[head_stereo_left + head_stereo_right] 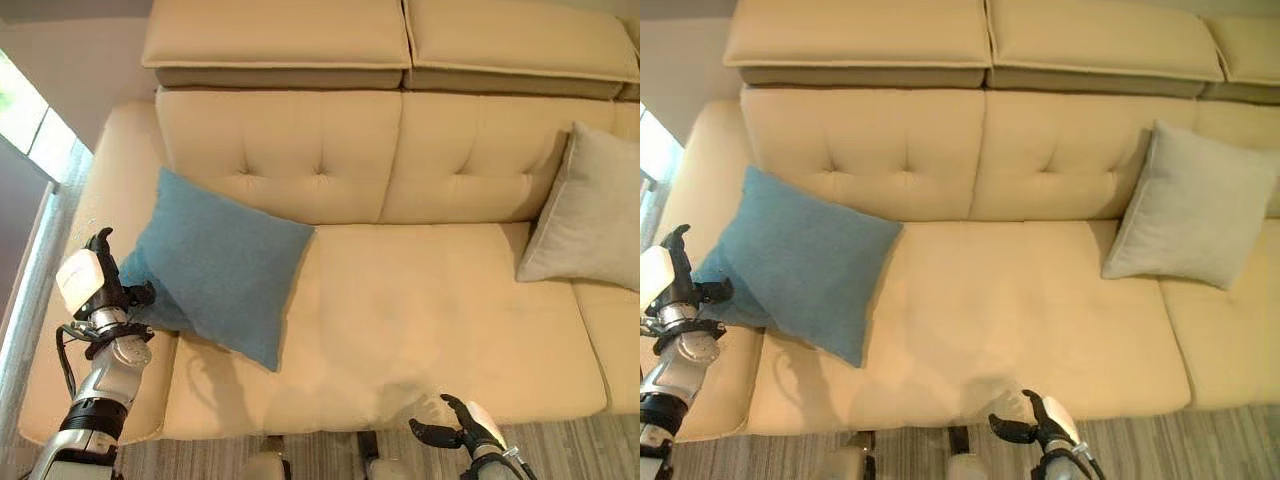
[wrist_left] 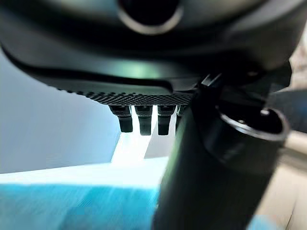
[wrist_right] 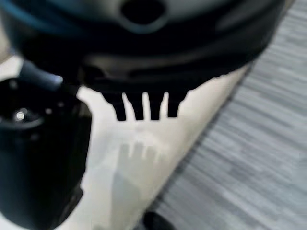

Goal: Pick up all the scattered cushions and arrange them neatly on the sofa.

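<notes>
Left hand (image 1: 98, 285), fingers straight, is near the blue cushion (image 1: 215, 265) leaning by the sofa (image 1: 420, 300) armrest — a nudge might topple it.

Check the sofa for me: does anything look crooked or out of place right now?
The blue cushion sits askew at the sofa's left end, tilted on a corner and partly over the armrest beside the left hand. The grey cushion leans fairly neatly against the backrest on the right.

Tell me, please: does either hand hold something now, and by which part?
Nothing is held. The left hand is open beside the blue cushion's left corner; the right hand is open, empty.
</notes>
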`<state>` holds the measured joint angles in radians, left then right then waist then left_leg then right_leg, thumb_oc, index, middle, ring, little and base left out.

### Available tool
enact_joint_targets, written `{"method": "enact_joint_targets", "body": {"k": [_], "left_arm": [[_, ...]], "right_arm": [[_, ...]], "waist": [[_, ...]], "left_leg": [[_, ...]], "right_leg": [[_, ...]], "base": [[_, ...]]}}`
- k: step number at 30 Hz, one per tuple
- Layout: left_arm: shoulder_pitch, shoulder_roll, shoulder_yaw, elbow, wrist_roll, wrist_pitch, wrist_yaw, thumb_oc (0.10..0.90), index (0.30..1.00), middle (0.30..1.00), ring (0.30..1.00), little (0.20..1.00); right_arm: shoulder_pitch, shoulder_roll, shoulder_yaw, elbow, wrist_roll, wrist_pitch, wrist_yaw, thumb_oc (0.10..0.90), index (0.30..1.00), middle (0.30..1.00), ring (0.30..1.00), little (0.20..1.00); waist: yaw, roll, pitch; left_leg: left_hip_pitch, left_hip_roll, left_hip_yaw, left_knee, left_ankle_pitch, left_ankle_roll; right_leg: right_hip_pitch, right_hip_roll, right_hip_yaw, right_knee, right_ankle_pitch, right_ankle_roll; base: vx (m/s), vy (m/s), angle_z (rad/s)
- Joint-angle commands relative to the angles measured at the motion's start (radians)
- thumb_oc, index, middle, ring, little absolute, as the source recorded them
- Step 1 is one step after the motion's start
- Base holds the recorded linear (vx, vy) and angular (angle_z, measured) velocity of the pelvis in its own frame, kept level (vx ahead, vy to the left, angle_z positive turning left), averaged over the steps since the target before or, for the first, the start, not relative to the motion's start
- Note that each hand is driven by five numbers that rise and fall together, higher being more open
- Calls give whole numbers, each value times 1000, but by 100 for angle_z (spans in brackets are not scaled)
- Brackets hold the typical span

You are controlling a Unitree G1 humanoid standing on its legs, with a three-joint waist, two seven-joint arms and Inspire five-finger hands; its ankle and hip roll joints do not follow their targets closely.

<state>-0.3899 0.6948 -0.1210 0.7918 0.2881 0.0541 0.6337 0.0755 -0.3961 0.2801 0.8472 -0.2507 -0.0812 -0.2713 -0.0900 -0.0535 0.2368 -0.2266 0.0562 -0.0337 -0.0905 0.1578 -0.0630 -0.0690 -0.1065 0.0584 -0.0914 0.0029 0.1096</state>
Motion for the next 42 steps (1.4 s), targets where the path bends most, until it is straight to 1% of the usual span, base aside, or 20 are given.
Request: {"method": "enact_joint_targets", "body": {"k": [1, 4, 6, 8, 11, 12, 13, 15, 16, 18, 20, 22, 24, 27, 30, 31, 36, 39, 40, 42], "left_arm": [[-146, 106, 28, 51, 21, 25, 108, 800, 900, 900, 900, 900], [-206, 114, -8, 145, -9, 31, 92, 800, 900, 900, 900, 900], [-227, 91, 3, 202, -81, 18, 69, 800, 900, 900, 900, 900], [-255, 35, 8, 337, -212, -4, -21, 800, 900, 900, 900, 900], [-248, -10, 34, 414, -350, -25, -123, 800, 900, 900, 900, 900], [-245, -23, 41, 435, -394, -27, -153, 742, 813, 813, 813, 813], [-236, -56, 70, 452, -504, -36, -197, 400, 300, 300, 300, 300], [-234, -105, 114, 444, -706, -63, -282, 400, 300, 300, 300, 300], [-240, -119, 109, 447, -742, -62, -320, 400, 300, 300, 300, 300], [-231, -166, 66, 420, -738, -62, -394, 400, 300, 300, 300, 300], [-224, -180, 59, 400, -746, -65, -396, 400, 300, 300, 300, 300], [-165, -258, 25, 343, -758, -77, -425, 400, 300, 300, 300, 300], [-132, -280, 11, 306, -760, -83, -432, 400, 300, 300, 300, 300], [-15, -349, -56, 194, -757, -98, -483, 400, 300, 300, 300, 300], [14, -361, -69, 174, -749, -96, -496, 400, 300, 300, 300, 300], [73, -389, -98, 128, -734, -95, -507, 400, 300, 300, 300, 300], [258, -362, -163, -113, -747, -113, -553, 400, 300, 300, 300, 300], [300, -345, -162, -143, -682, -105, -537, 400, 300, 300, 300, 300], [300, -345, -162, -143, -682, -105, -537, 400, 300, 300, 300, 300], [329, -337, -158, -155, -666, -108, -542, 400, 300, 300, 300, 300]], "right_arm": [[36, -52, -13, -30, 40, -21, -66, 800, 900, 900, 900, 900], [23, -49, 0, -23, 52, -22, -76, 800, 900, 900, 900, 900], [13, -47, 15, -28, 53, -18, -79, 800, 900, 900, 900, 900], [-15, -48, 31, -1, 60, -7, -75, 800, 900, 900, 900, 900], [-36, -53, 48, 9, 73, 4, -54, 800, 900, 900, 900, 900], [-38, -55, 50, 8, 74, 8, -49, 800, 900, 900, 900, 900], [-39, -58, 54, 4, 74, 13, -43, 800, 900, 900, 900, 900], [-46, -65, 59, -14, 73, 25, -27, 800, 900, 900, 900, 900], [-53, -73, 59, -35, 73, 28, -16, 800, 900, 900, 900, 900], [-75, -93, 54, -74, 86, 31, -1, 800, 900, 900, 900, 900], [-87, -97, 49, -93, 93, 31, 2, 800, 900, 900, 900, 900], [-157, -110, 34, -193, 125, 37, 2, 800, 900, 900, 900, 900], [-165, -114, 27, -225, 128, 40, 2, 800, 900, 900, 900, 900], [-217, -97, 9, -276, 148, 40, 9, 800, 900, 900, 900, 900], [-230, -86, 7, -273, 152, 42, 12, 800, 900, 900, 900, 900], [-254, -63, 4, -271, 162, 44, 15, 800, 900, 900, 900, 900], [-336, -3, 10, -187, 156, 55, -12, 800, 900, 900, 900, 900], [-384, 56, 7, -107, 221, 48, -26, 800, 900, 900, 900, 900], [-384, 56, 7, -107, 221, 48, -26, 800, 900, 900, 900, 900], [-430, 74, 27, -91, 233, 41, -32, 800, 900, 900, 900, 900]], "waist": [[18, -18, -5], [12, -26, 4], [11, -29, 13], [7, -30, 26], [7, -27, 31], [6, -25, 32], [6, -23, 34], [4, -18, 36], [1, -14, 39], [1, -5, 45], [3, -3, 47], [15, 2, 53], [19, 4, 54], [32, 9, 40], [36, 11, 36], [45, 14, 25], [83, 28, 7], [107, 31, 2], [107, 31, 3], [134, 33, 3]], "left_leg": [[30, 33, 6, 3, -105, -6], [4, 38, 5, 3, -98, -8], [-11, 37, 2, 3, -93, -9], [-23, 34, 0, 3, -88, -9], [-28, 32, 2, 3, -85, -9], [-27, 31, 3, 3, -85, -9], [-22, 29, 5, 3, -89, -9], [-25, 27, 9, 3, -88, -8], [-25, 26, 13, 3, -89, -9], [-22, 25, 17, 3, -88, -9], [-18, 24, 16, 3, -88, -8], [-4, 23, 8, 3, -91, -5], [3, 23, 8, 3, -93, -5], [26, 23, 4, 3, -102, -3], [33, 24, 2, 3, -104, -2], [46, 23, -1, 3, -108, -1], [64, 21, -21, 3, -114, -1], [65, 18, -33, 3, -115, -3], [65, 18, -33, 3, -115, -3], [58, 17, -46, 3, -111, -6]], "right_leg": [[-18, -65, -26, 37, 19, 71], [-43, -61, -28, 30, 30, 70], [-57, -60, -31, 30, 31, 68], [-72, -59, -34, 34, 32, 65], [-81, -60, -34, 36, 32, 62], [-83, -60, -33, 37, 32, 62], [-80, -61, -33, 38, 29, 61], [-89, -61, -34, 39, 32, 62], [-92, -63, -35, 39, 35, 65], [-97, -65, -38, 43, 39, 67], [-95, -65, -39, 45, 38, 66], [-84, -64, -43, 49, 29, 61], [-76, -64, -46, 48, 25, 60], [-50, -64, -54, 39, 17, 54], [-40, -63, -56, 36, 13, 52], [-27, -60, -59, 35, 5, 48], [15, -56, -83, 27, -8, 41], [30, -55, -95, 21, -13, 38], [30, -55, -95, 21, -13, 38], [39, -52, -111, 16, -16, 34]], "base": [[-7, -10, -6], [0, 0, 0], [0, 0, 0], [0, 0, 0], [0, 0, 0], [37, 33, -2], [34, 35, -1], [13, 37, 0], [-2, 38, 0], [-2, 49, -2], [0, 30, -4], [14, 34, -1], [0, 0, 0], [26, 10, 8], [29, 5, 13], [31, 5, 4], [14, 0, 7], [-3, -3, 21], [-20, -4, 13], [-25, -12, 16]]}}
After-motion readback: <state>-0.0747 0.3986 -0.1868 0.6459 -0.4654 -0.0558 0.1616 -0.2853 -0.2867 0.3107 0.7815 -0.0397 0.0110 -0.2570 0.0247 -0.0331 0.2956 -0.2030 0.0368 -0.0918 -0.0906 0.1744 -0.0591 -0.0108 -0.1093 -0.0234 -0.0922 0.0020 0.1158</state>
